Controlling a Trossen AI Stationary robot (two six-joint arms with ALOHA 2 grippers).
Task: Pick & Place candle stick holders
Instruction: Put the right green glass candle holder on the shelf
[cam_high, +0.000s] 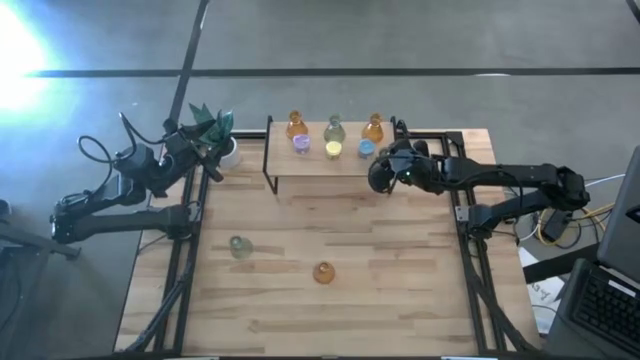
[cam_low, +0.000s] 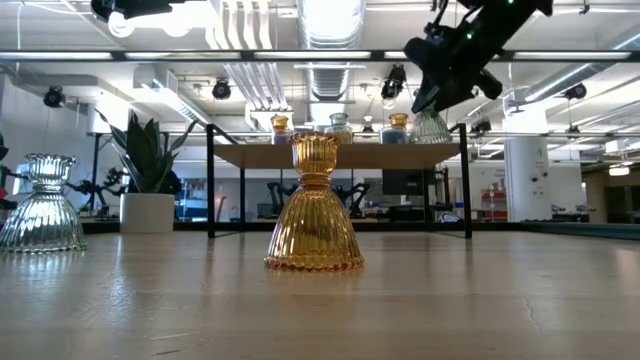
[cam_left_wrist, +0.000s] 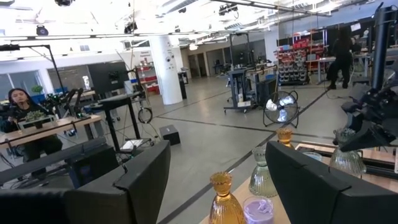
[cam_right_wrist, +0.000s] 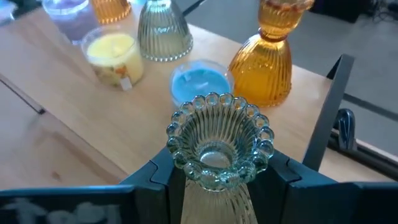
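High view first, going from the left side of the bench (cam_high: 400, 310) across: the left arm waited at the back left corner, its left gripper (cam_high: 207, 152) raised beside the potted plant (cam_high: 215, 128) in its white pot. From the left wrist view its dark fingers (cam_left_wrist: 146, 177) stood well apart with nothing between them.

On the open wood nearer the front stood two loose holders: a grey-green holder (cam_high: 240, 246) toward the left, and an amber holder (cam_high: 323, 272) near the middle, both upright and well apart from each other. In the low view that amber holder (cam_low: 314, 205) stood closest to the camera, ribbed and bell-shaped, with the grey-green one (cam_low: 42, 205) off at the left edge.

Farther back sat a small raised shelf (cam_high: 285, 165) on dark legs. Along its back stood an amber holder at the left end (cam_high: 295, 124), a grey-green one in the middle (cam_high: 334, 128) and another amber one at the right (cam_high: 373, 127). In front of them sat three little candles: purple (cam_high: 301, 145), yellow (cam_high: 333, 149) and blue (cam_high: 366, 149).

At the right end of the shelf the right gripper (cam_high: 384, 172) hung above the boards, clamped narrowly on a clear grey-green holder (cam_right_wrist: 219, 140) around its neck, the beaded rim standing up between the fingers. It was held just beside the blue candle and the right-hand amber holder.
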